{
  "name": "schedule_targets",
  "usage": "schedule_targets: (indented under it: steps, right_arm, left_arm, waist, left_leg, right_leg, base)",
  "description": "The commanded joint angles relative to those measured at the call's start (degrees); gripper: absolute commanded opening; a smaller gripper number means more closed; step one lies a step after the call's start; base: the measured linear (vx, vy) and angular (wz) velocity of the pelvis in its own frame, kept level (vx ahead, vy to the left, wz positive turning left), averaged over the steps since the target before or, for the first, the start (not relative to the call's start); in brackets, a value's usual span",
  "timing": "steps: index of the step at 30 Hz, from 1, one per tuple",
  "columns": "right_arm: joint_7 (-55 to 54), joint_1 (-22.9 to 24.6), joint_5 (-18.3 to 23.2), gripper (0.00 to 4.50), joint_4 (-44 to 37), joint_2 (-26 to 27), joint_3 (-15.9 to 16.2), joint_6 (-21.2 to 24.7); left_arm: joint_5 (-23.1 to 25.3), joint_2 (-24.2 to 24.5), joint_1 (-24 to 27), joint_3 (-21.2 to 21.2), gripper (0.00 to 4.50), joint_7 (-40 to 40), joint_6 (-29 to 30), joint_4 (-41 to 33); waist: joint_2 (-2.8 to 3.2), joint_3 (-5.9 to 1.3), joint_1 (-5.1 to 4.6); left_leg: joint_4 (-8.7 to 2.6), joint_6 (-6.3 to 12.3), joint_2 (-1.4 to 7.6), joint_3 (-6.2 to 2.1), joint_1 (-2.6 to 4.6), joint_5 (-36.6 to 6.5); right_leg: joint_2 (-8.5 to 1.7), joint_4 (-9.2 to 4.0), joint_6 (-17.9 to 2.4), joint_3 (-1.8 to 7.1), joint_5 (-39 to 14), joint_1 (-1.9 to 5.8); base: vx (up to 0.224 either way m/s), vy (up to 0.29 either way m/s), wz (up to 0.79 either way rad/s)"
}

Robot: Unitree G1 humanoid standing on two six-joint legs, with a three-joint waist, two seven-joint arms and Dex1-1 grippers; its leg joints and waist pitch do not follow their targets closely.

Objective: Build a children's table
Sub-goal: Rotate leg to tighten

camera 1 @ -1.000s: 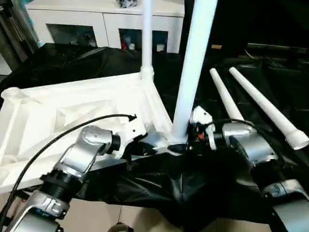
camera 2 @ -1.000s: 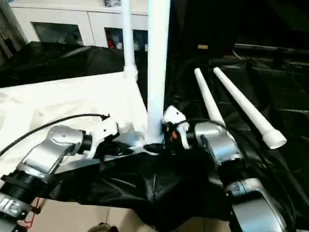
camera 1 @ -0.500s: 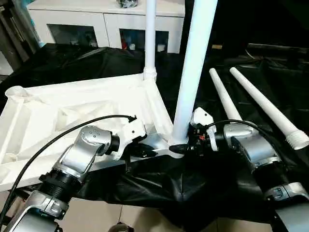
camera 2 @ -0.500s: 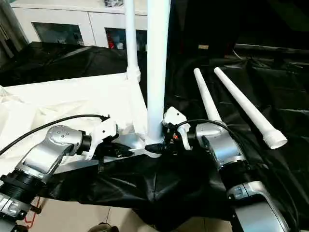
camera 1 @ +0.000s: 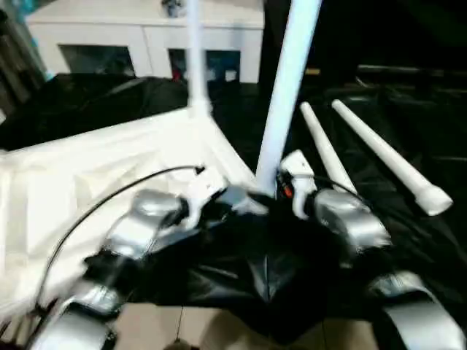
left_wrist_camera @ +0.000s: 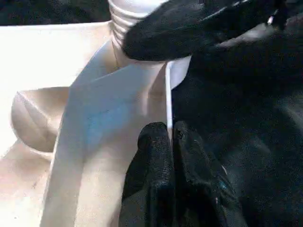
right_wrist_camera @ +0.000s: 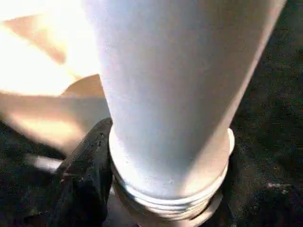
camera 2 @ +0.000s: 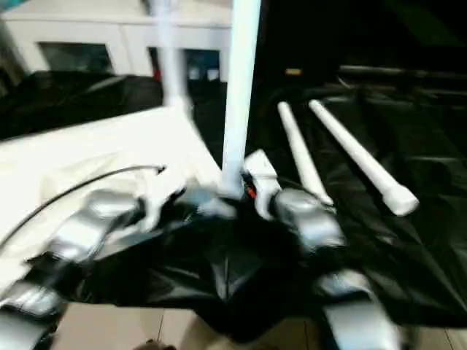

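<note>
The white tabletop (camera 1: 87, 175) lies underside up on the black-draped work table. One leg (camera 1: 284, 95) stands upright in its near right corner socket, and a second leg (camera 1: 194, 58) stands in the far corner. My left gripper (left_wrist_camera: 169, 135) is shut on the tabletop's thin rim (left_wrist_camera: 168, 94) just beside that near socket. My right gripper (camera 1: 281, 182) is closed around the near leg's threaded base (right_wrist_camera: 165, 189), one black finger (right_wrist_camera: 90, 156) pressed against its collar. Two loose legs (camera 1: 325, 149) (camera 1: 387, 160) lie side by side on the cloth to the right.
Black cloth (camera 1: 263, 270) hangs over the work table's front edge below both grippers. A white cabinet (camera 1: 146, 36) stands behind the table. My left arm's black cable (camera 1: 95, 211) arcs over the tabletop.
The whole picture has shifted and blurred, so the camera has moved. My right gripper's fingers have drawn in on the leg's base. Both grippers stay at the near corner.
</note>
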Motion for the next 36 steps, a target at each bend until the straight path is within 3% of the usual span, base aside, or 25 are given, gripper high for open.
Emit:
schedule_targets:
  steps: [1, 4, 5, 7, 13, 15, 21, 23, 26, 30, 31, 36]
  right_arm:
    - [-6.0, -0.4, -1.4, 2.76, 4.7, 2.1, -0.3, 0.5]
    - [-8.2, -1.3, -1.7, 2.76, 6.2, 3.5, -0.4, -1.2]
    - [-8.4, -2.0, -1.5, 3.11, 7.2, 4.5, -0.8, -2.5]
    - [-5.2, -2.5, 0.0, 3.46, 7.2, 5.2, -1.4, -2.6]
    - [-0.7, -2.4, 0.5, 3.87, 5.8, 3.3, -0.8, -3.4]
    - [6.2, -1.2, 0.5, 4.0, 3.1, 0.7, 0.9, -3.7]
    - [21.3, 2.2, 0.5, 4.0, -4.3, -5.6, 4.7, -4.0]
    - [23.8, 2.8, 0.7, 4.0, -5.7, -6.8, 5.4, -3.8]
    - [32.2, 4.8, 1.4, 4.0, -9.8, -11.3, 7.9, -2.7]
    - [38.2, 6.1, 2.5, 4.0, -13.5, -14.4, 8.9, -1.0]
    - [38.9, 6.4, 2.6, 3.62, -14.2, -14.7, 9.0, -1.0]
    - [39.1, 7.1, 1.9, 3.34, -15.2, -14.9, 9.6, -1.0]
  left_arm:
    - [-0.7, -3.2, -1.7, -0.3, 0.0, 2.1, -0.8, 0.0]
    - [-0.4, -4.7, -2.1, -0.5, 0.0, 3.4, -1.4, 0.6]
    - [-0.1, -5.7, -2.1, -0.8, 0.0, 3.8, -1.9, 0.8]
    - [0.1, -5.8, -1.8, -1.5, 0.0, 2.9, -2.4, 0.5]
    - [-0.9, -4.1, -0.5, -1.8, 0.0, -0.1, -3.5, -1.8]
    - [-2.1, -1.7, 1.0, -3.0, 0.0, -5.3, -5.4, -4.4]
    - [-2.8, 2.7, 3.4, -4.9, 0.0, -13.7, -7.0, -7.5]
    - [-2.9, 3.4, 3.7, -5.3, 0.0, -15.0, -7.4, -7.8]
    - [-3.9, 5.4, 4.1, -5.3, 0.0, -18.9, -7.3, -8.6]
    - [-4.9, 7.7, 4.4, -5.6, 0.0, -23.1, -7.9, -9.5]
    - [-4.9, 8.2, 4.5, -5.7, 0.0, -23.9, -8.1, -9.6]
    - [-4.9, 9.4, 4.6, -5.9, 0.0, -25.8, -8.5, -9.6]
  waist:
    - [0.27, -4.0, -0.06]
    - [0.32, -4.2, 0.06]
    - [0.05, -4.29, 0.01]
    - [0.17, -4.24, 0.1]
    - [0.19, -4.33, 0.32]
    - [0.16, -4.32, 0.45]
    - [0.37, -4.29, 0.84]
    - [0.4, -4.15, 1.0]
    - [0.38, -4.05, 1.25]
    - [0.4, -4.1, 1.66]
    - [0.39, -4.17, 1.86]
    - [0.39, -4.15, 1.77]
  left_leg:
    - [-4.12, -0.46, 2.55, -1.08, 0.92, -12.4]
    - [-3.96, 0.51, 2.53, -0.95, 0.8, -10.4]
    - [-3.89, 0.99, 2.51, -0.87, 0.69, -9.8]
    - [-3.87, 1.56, 2.54, -0.9, 0.67, -10.1]
    - [-3.81, 2.91, 2.7, -0.83, 0.6, -8.9]
    - [-3.77, 3.38, 2.76, -0.85, 0.5, -8.5]
    - [-3.64, 4.69, 2.96, -0.75, 0.48, -8.5]
    - [-3.7, 4.39, 3.01, -0.64, 0.65, -9.5]
    - [-3.82, 3.71, 2.98, -0.71, 0.69, -10.5]
    - [-3.76, 3.97, 3.05, -0.68, 0.66, -10.1]
    - [-3.72, 3.98, 3.03, -0.69, 0.72, -9.8]
    - [-3.82, 3.38, 3.02, -0.77, 0.66, -9.7]
  right_leg:
    - [-4.63, -4.97, -13.0, 2.56, -11.5, 2.67]
    - [-4.59, -4.7, -13.5, 2.55, -7.7, 2.77]
    - [-4.58, -4.61, -13.8, 2.51, -6.4, 2.86]
    - [-4.71, -4.61, -14.0, 2.49, -6.9, 2.96]
    - [-4.72, -4.43, -14.5, 2.45, -4.8, 3.0]
    - [-4.83, -4.36, -14.9, 2.42, -4.3, 3.12]
    - [-4.6, -4.23, -14.9, 2.29, -3.6, 3.17]
    - [-4.59, -4.44, -15.0, 2.33, -5.4, 2.82]
    - [-4.47, -4.61, -14.4, 2.29, -7.6, 2.92]
    - [-4.5, -4.53, -14.3, 2.41, -7.3, 2.78]
    - [-4.53, -4.52, -14.3, 2.38, -7.0, 2.77]
    - [-4.5, -4.48, -14.5, 2.33, -7.2, 2.74]
  base:
    - [0.0, 0.0, 0.0]
    - [0.0, 0.0, 0.0]
    - [0.0, 0.0, 0.0]
    - [0.0, 0.0, 0.0]
    - [0.0, 0.0, 0.0]
    - [0.0, 0.0, 0.0]
    - [0.0, 0.0, 0.0]
    - [0.0, 0.0, 0.0]
    - [0.0, 0.0, 0.0]
    - [0.0, 0.0, 0.0]
    - [0.0, 0.0, 0.0]
    - [0.0, 0.0, 0.0]
